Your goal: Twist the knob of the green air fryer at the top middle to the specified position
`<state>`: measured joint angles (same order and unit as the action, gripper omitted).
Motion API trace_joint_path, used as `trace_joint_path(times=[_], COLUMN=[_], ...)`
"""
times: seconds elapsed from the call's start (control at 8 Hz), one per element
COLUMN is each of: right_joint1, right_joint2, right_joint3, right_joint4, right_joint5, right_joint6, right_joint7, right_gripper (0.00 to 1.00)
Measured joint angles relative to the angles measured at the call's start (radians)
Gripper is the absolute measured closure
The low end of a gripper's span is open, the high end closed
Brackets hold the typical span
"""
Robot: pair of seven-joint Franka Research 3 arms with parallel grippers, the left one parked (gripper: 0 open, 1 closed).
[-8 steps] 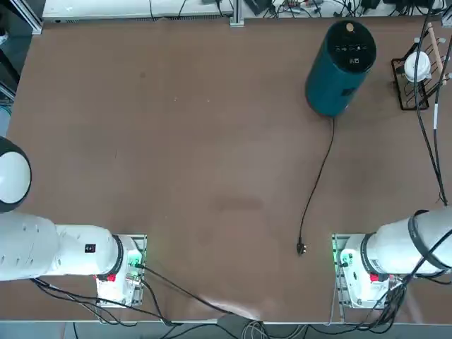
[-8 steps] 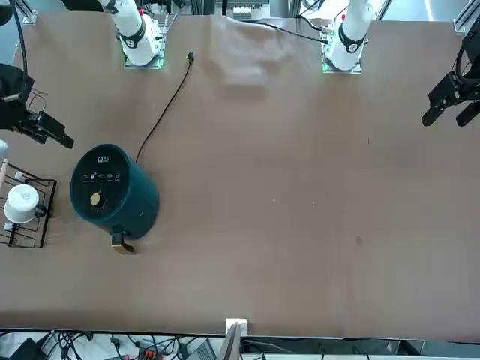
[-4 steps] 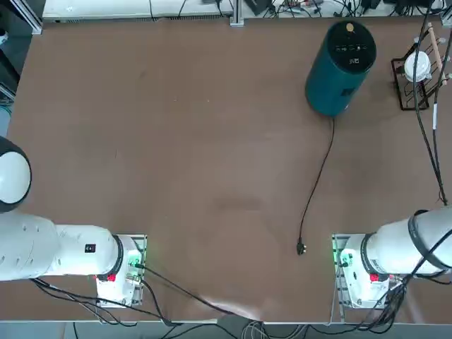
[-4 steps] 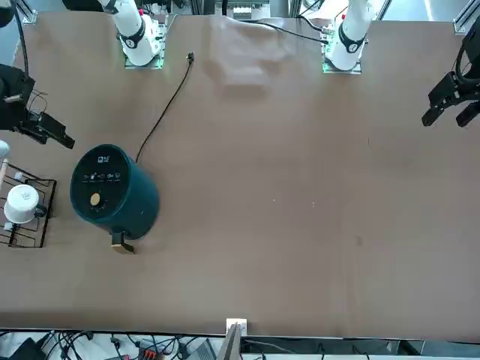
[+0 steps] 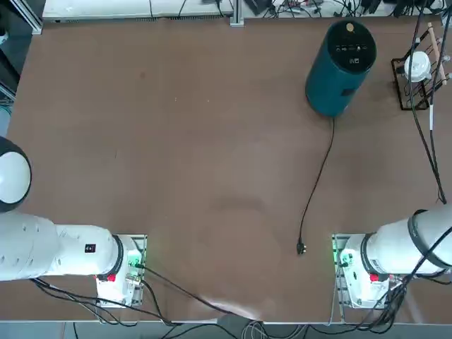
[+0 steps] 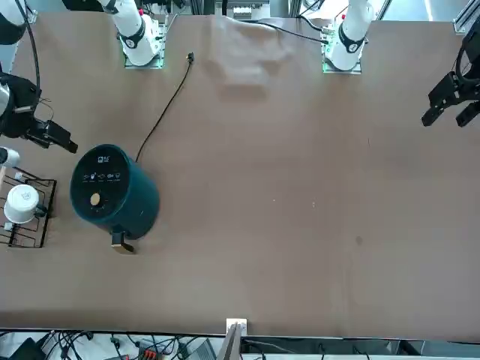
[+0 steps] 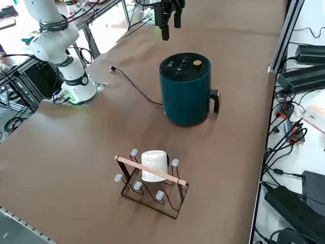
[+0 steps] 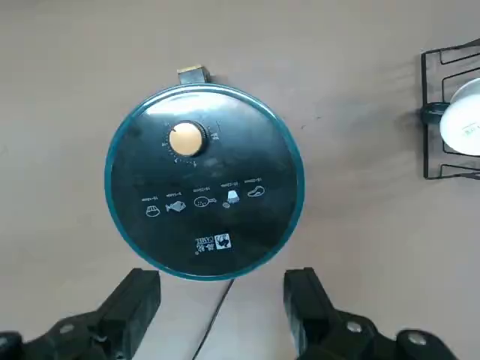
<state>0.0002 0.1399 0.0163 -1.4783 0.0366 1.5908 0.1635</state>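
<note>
The green air fryer (image 5: 337, 70) (image 6: 114, 196) (image 7: 186, 90) (image 8: 204, 180) stands upright at the table's far side, right of middle. Its black round top carries white icons, and the small gold knob (image 8: 186, 139) (image 7: 197, 63) (image 6: 95, 199) (image 5: 349, 29) sits near the rim on the side away from me. My right gripper (image 8: 221, 279) (image 6: 60, 140) (image 7: 171, 23) hovers open in the air above the table, on the near side of the fryer's top and higher than it. It touches nothing. Both fingers (image 8: 139, 300) show with a wide gap.
A black wire rack (image 7: 152, 190) (image 5: 415, 85) (image 6: 26, 225) holding a white cup (image 7: 154, 164) stands to the fryer's right. The fryer's thin black cord (image 5: 318, 176) runs toward my base and ends in a loose plug (image 5: 301, 247). The fryer's handle (image 7: 215, 100) points away from me.
My right gripper has shifted slightly toward the air fryer, staying open. The fryer, its knob and the rack have not moved.
</note>
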Motion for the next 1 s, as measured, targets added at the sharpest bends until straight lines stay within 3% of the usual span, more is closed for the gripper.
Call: trace_joint_path(times=[1.0], right_joint1=[0.0], right_joint2=[0.01], right_joint3=[0.001], right_joint4=[0.0], right_joint5=[-0.01], right_joint6=[0.0], right_joint7=[-0.074], right_gripper=[0.0])
